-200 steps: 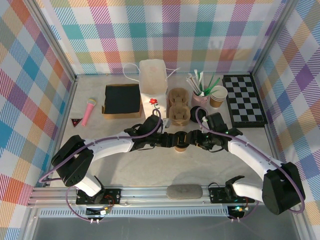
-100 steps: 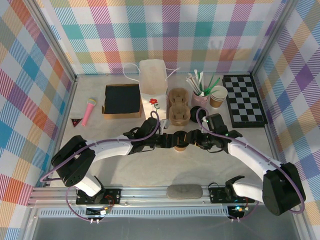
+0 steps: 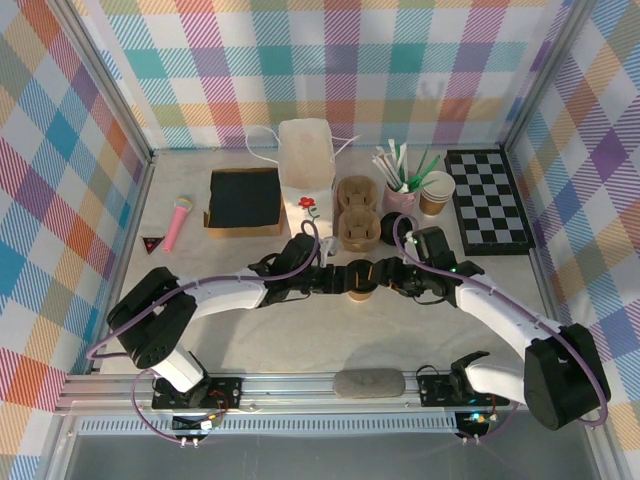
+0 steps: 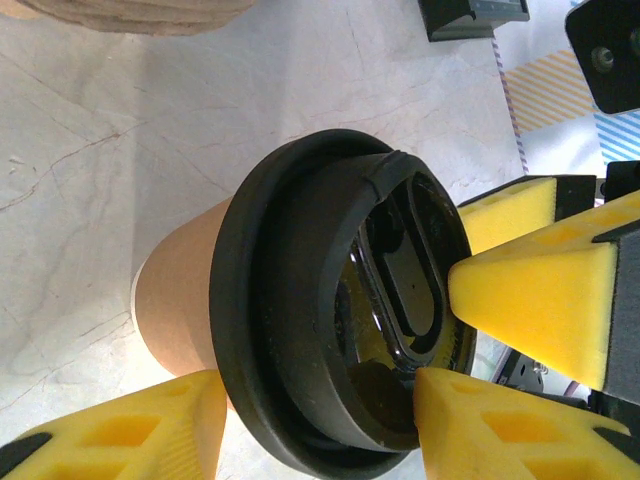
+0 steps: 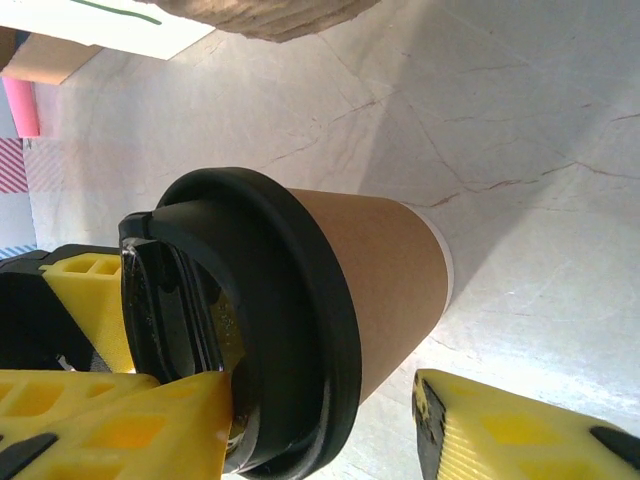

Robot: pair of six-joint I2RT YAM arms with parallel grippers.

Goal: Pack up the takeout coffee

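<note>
The takeout coffee, a brown paper cup with a black lid, stands upright mid-table between both grippers. My left gripper comes from the left, turned on its side. One yellow finger presses on the lid's top and the other sits against the lid's lower rim, so the gripper is part open around the lid's edge. My right gripper comes from the right. One of its fingers rests on the lid. The other stands clear of the cup wall, so this gripper is open.
Just behind the cup lies a cardboard cup carrier, with a white bag beside it. A pink cup of straws and another paper cup stand at the back right, next to a chequered board. A black-topped box and a pink toy are at the back left.
The left arm has stretched slightly further toward the cup and its gripper has settled on the lid. The right gripper's jaws have narrowed a little. The cup has stayed put.
</note>
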